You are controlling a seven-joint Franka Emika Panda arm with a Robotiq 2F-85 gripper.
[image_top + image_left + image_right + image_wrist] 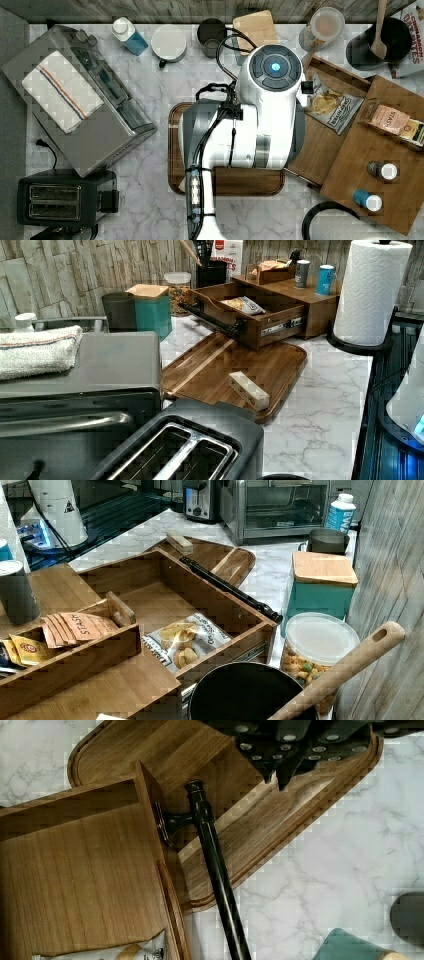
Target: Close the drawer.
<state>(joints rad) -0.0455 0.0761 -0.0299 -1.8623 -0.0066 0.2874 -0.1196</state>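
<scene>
- On the top view's left you see a toaster oven (85,120) with a folded towel (60,95) on it, sitting on the marble worktop (150,210).
- In the middle of the top view, the white arm (265,105) hangs over a dark cutting board (175,150).
- In the wrist view, your claw (280,776) sits above the cutting board, apart from the drawer's black bar handle (215,870). Its two finger tips are drawn together to a point with nothing between them: clenched and empty.
- On the top view's right, the drawer (325,145) stands pulled well out of its wooden unit (380,145), with a snack packet (332,102) lying inside. In the left view the drawer front (220,315) overhangs the far edge of the cutting board.
- By my judgement you are at the approach step: the drawer is wide open and no push has begun.
- Next, bring the claw against the front face or the handle, then press straight along the drawer's slide rails (282,326) toward the unit.
</scene>
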